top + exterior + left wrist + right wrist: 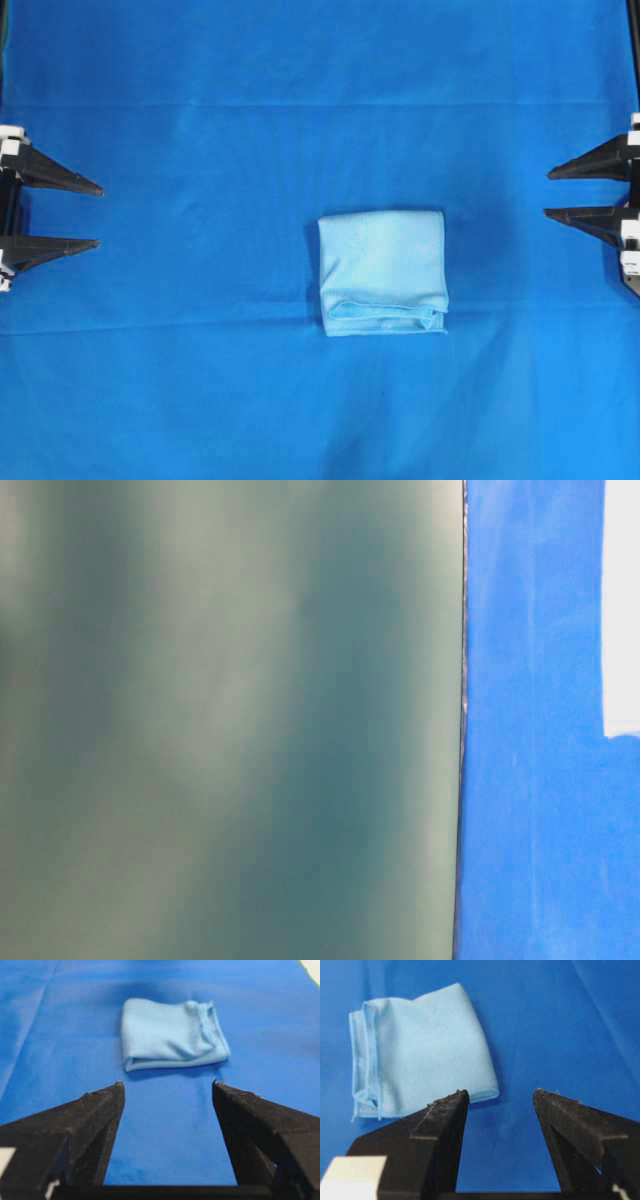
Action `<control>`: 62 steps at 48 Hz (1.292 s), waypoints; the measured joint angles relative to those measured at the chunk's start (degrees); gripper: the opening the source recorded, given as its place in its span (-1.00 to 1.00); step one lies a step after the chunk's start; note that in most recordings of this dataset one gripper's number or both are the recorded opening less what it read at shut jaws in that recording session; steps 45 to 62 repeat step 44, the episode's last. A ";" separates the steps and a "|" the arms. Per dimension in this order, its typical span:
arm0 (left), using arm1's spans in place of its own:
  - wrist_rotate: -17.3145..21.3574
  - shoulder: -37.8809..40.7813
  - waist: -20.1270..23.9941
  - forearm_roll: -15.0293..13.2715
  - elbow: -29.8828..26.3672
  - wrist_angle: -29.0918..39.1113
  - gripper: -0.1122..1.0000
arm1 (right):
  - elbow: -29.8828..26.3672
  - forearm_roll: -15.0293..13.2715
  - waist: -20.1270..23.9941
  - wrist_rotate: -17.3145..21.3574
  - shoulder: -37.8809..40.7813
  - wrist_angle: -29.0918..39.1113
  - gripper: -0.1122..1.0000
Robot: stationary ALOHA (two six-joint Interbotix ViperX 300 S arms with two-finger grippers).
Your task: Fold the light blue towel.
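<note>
The light blue towel (383,270) lies folded into a small, roughly square pad near the middle of the table, its layered hems along the near edge. In the left wrist view the light blue towel (172,1034) sits well ahead of the fingers; in the right wrist view the light blue towel (417,1050) lies ahead and to the left. My left gripper (98,214) rests at the left edge, open and empty, far from the cloth. My right gripper (548,194) rests at the right edge, open and empty, also apart from it.
A royal-blue table covering (200,380) spreads over the whole surface with faint crease lines. The table-level view is mostly filled by a blurred grey-green panel (230,720), with a blue strip (530,780) at its right.
</note>
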 measured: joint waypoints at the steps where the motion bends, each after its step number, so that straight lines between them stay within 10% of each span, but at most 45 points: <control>1: 0.09 0.00 0.00 0.00 0.00 0.00 0.36 | 0.09 0.00 -0.09 0.00 0.00 -0.09 0.27; 62: 0.00 0.00 0.00 0.09 0.00 -0.79 0.36 | 0.00 0.00 -1.14 0.00 0.00 -0.18 0.27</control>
